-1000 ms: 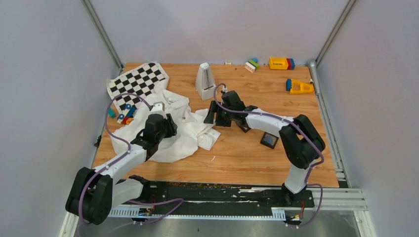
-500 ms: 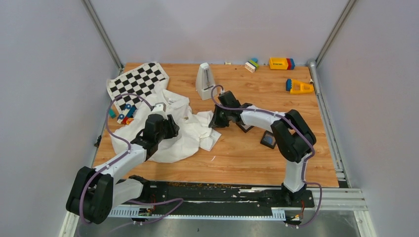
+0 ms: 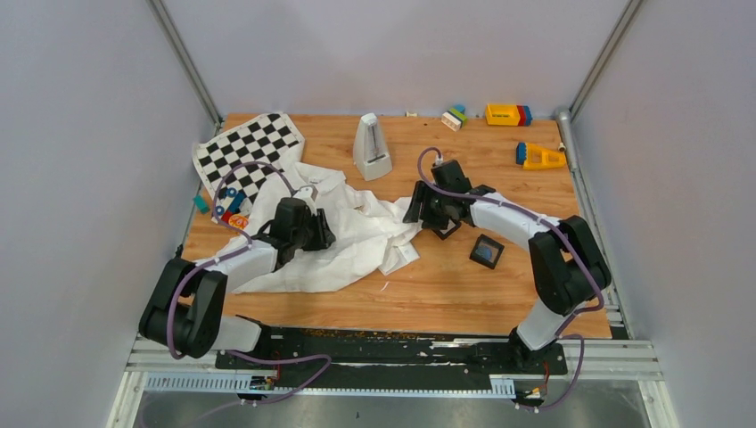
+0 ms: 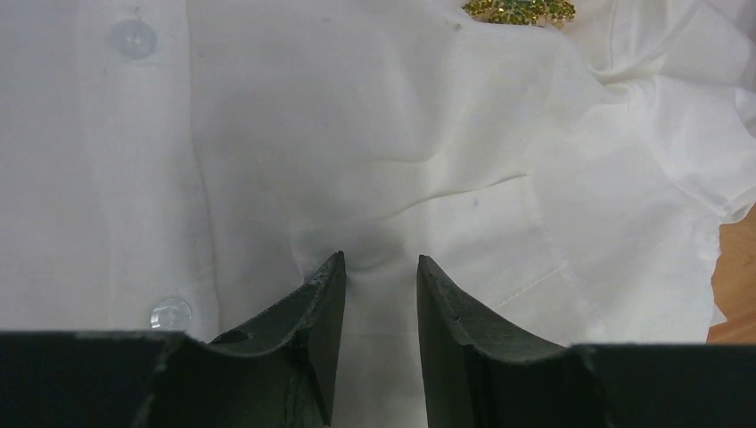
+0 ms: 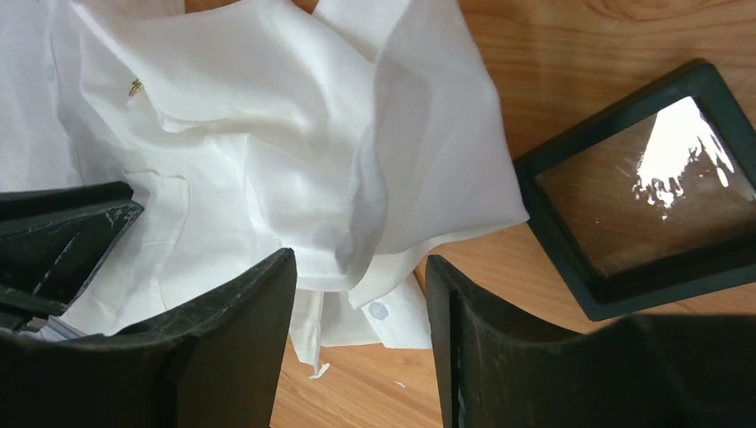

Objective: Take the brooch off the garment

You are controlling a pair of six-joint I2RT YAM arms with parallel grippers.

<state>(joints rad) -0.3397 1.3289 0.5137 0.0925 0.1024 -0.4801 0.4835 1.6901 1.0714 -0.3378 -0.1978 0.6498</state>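
Left wrist view: the brooch (image 4: 517, 9) is seen on the shirt (image 4: 401, 134) at the frame's top edge, well ahead of the left gripper (image 4: 379, 275). That gripper's fingers are parted narrowly, their tips are set on the cloth, and nothing is clamped. In the right wrist view the brooch is shown as a gold speck on the cloth at upper left. The right gripper (image 5: 358, 281) is held wide apart around a folded shirt edge and is not closed on it. A black box (image 5: 624, 205) is laid on the table (image 5: 579, 53) just right of it.
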